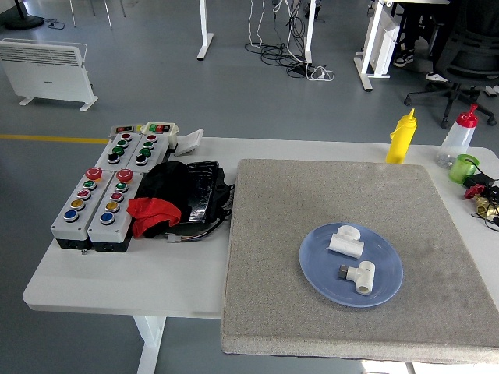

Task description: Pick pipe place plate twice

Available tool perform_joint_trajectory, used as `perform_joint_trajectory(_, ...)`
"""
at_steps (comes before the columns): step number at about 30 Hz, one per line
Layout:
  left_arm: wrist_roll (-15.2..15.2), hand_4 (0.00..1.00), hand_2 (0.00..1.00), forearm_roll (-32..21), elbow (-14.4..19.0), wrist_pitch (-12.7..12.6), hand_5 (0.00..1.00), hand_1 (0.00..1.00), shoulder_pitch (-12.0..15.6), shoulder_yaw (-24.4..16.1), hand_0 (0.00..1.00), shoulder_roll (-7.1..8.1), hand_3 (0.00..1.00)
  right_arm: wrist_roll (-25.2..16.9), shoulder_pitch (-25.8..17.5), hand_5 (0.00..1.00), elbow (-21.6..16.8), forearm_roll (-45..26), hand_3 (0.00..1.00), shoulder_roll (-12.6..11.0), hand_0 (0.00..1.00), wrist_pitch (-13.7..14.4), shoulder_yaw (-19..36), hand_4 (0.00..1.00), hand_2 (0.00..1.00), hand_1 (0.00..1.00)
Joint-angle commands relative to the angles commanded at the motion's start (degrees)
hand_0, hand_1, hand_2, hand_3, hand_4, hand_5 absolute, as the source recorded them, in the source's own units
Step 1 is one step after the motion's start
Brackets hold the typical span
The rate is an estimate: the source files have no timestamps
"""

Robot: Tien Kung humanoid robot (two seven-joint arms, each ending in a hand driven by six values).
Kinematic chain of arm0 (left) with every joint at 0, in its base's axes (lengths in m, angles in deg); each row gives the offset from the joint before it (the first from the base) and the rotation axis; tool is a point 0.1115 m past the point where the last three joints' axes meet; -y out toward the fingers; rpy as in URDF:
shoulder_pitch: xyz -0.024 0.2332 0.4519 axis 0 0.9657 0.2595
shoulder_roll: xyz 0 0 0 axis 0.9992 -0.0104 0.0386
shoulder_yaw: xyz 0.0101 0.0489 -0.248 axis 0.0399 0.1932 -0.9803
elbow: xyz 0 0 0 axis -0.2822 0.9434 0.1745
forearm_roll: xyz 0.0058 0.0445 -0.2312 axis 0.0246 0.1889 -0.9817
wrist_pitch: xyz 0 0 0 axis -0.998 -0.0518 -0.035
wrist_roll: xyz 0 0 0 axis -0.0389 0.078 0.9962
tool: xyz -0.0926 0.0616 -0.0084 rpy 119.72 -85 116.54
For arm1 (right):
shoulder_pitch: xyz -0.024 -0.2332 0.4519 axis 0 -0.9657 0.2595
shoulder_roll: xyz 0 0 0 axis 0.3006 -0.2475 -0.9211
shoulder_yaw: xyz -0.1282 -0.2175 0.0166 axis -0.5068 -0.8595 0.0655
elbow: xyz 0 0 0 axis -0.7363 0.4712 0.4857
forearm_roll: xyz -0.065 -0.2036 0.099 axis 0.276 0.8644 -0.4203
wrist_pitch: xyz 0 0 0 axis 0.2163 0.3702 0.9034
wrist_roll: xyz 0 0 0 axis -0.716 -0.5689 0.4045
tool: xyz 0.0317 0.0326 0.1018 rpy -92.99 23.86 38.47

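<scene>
No robot hand or finger shows in the head view, so their state cannot be told and no place can be set against them. Two white pipe fittings lie on the blue plate (312, 274), which sits on the grey mat (273, 234). The far pipe fitting (346, 242) and the near pipe fitting (361, 276) lie close together but apart. Several button boxes (100, 205) stand at the table's left beside a black and red bundle (175, 199). A yellow bottle (401, 137) stands beyond the mat.
</scene>
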Motion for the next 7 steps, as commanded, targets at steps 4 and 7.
perform_joint_trajectory(4, 0.3, 0.351, 0.514, 0.1, 0.0, 0.1, 0.998, 0.612, -0.3, -0.2, 0.651, 0.0, 0.634, 0.0, 0.4, 0.506, 0.3, -0.1, 0.844, 0.2, 0.853, 0.1, -0.4, 0.628, 0.886, 0.807)
perform_joint_trajectory(7, 0.2, 0.351, 0.514, -1.2, -0.1, -0.2, 0.998, 0.612, -0.4, -0.1, 0.651, 0.0, 0.634, 0.2, 0.8, 0.506, 0.7, 0.0, 0.844, 0.8, 0.853, -0.1, -1.1, 0.628, 0.886, 0.807)
